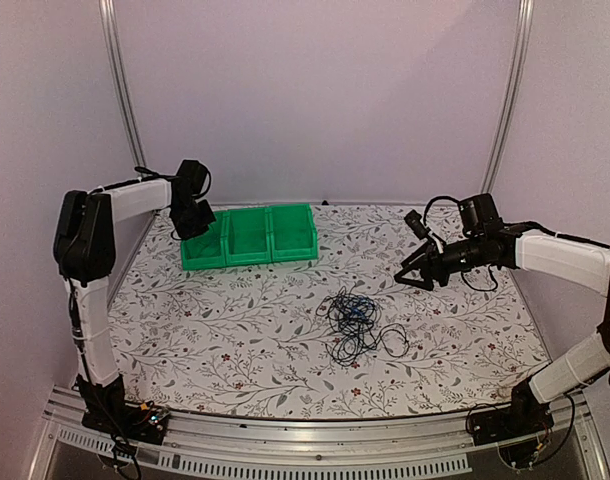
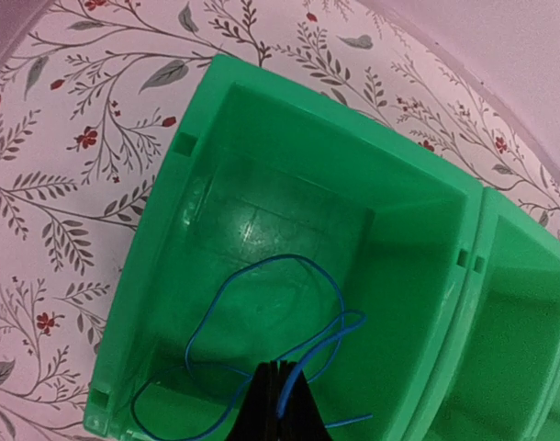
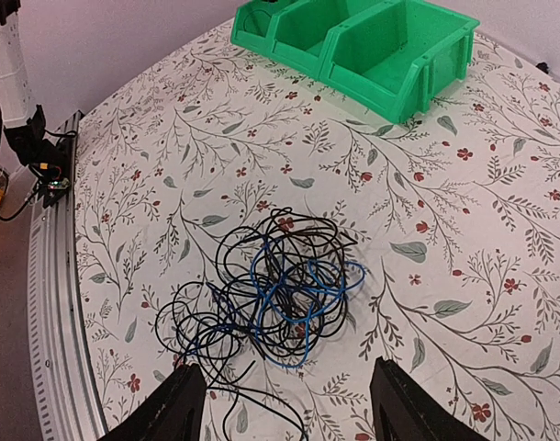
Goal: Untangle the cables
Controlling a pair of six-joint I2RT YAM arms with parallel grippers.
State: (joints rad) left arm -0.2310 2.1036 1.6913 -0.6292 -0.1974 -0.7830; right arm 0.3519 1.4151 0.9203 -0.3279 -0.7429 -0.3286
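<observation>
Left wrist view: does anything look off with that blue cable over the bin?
Nothing stands out. The left claw is shut on the blue cable, and its loops hang inside the green bin, with none seen draped over the rim.

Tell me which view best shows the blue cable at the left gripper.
Left wrist: the blue cable loops plainly inside the green bin, pinched by the shut left gripper. From the top external view, the gripper over the bin hides it. The right wrist view shows the cable tangle, but not this strand.
</observation>
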